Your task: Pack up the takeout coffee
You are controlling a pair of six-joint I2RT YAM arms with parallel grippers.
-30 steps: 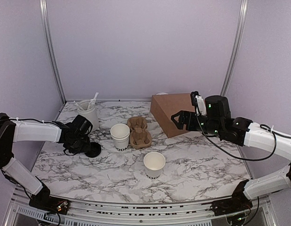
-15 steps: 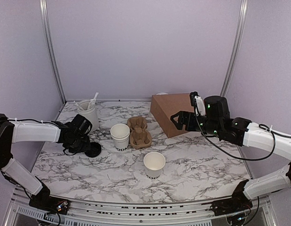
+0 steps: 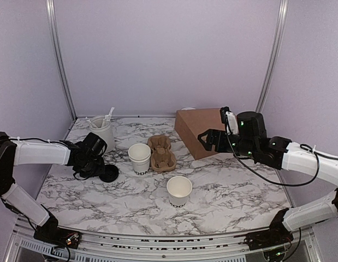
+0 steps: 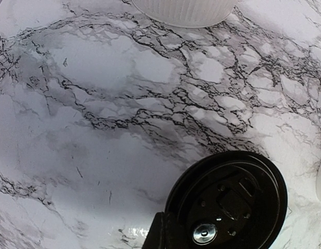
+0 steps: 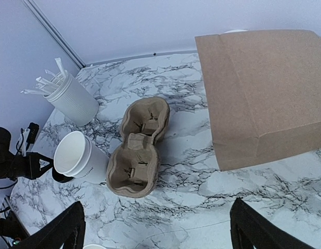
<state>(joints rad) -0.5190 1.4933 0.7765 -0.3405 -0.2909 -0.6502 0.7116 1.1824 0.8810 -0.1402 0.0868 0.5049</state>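
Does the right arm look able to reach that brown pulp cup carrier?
Probably yes: the brown moulded-pulp cup carrier lies uncovered ahead of the open right hand, with bare marble table between; the brown paper bag stands aside.

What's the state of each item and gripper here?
Left gripper: at the lid, grip unclear.
Right gripper: open, empty.
Black lid: lying flat, on no cup.
Front cup: upright, unlidded.
Nested cups: upright, unlidded.
Cup carrier: empty.
Tumbler: upright, holding wrapped straws.

Left arm (image 3: 43, 153) reaches low; left gripper (image 3: 100, 166) at table level, jaw state unclear. Right arm (image 3: 300, 158) raised; right gripper (image 5: 157, 207) spread wide, angled down.
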